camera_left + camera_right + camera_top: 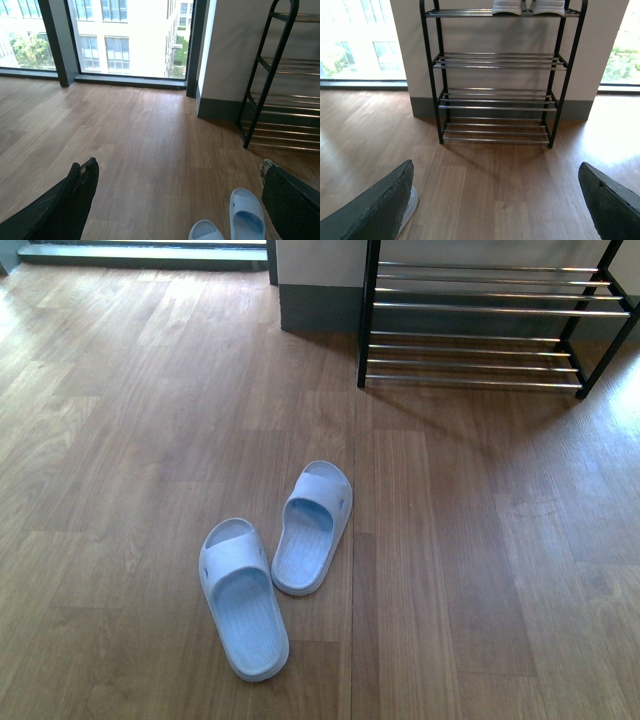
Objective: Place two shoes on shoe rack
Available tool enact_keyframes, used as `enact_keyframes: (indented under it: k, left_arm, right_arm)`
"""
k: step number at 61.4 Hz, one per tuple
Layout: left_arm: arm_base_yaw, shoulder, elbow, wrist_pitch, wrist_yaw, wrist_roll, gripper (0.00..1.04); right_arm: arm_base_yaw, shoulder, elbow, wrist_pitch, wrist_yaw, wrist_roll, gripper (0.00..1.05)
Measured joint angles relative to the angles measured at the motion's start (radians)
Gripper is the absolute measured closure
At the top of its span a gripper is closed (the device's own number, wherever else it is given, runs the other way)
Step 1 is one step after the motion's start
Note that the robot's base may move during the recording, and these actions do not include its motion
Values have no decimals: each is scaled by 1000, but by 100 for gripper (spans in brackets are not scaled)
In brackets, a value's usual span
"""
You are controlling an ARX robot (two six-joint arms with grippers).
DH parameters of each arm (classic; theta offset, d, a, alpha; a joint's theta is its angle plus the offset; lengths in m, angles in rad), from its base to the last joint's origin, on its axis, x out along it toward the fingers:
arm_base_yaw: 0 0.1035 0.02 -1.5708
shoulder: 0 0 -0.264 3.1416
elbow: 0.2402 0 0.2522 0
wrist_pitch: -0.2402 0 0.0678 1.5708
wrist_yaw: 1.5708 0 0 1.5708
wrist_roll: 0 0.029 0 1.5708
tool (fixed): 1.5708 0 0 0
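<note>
On wood floor (480, 570), pale-blue slide pair (310, 530) w/ ribbed footbeds.

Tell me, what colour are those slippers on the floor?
The slippers are pale blue, clearest in the front view.

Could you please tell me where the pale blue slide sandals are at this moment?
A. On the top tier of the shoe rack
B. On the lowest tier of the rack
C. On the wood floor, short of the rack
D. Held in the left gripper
C: both pale blue sandals lie side by side on the wood floor, apart from the shoe rack and with no gripper touching them.
</note>
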Motion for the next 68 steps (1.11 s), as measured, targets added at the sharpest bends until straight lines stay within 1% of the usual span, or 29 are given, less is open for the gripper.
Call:
enact_keyframes:
  k: [68]
  left_arm:
    - [0,0,0,0,2,0,9]
  right_arm:
    - [0,0,0,0,3,0,9]
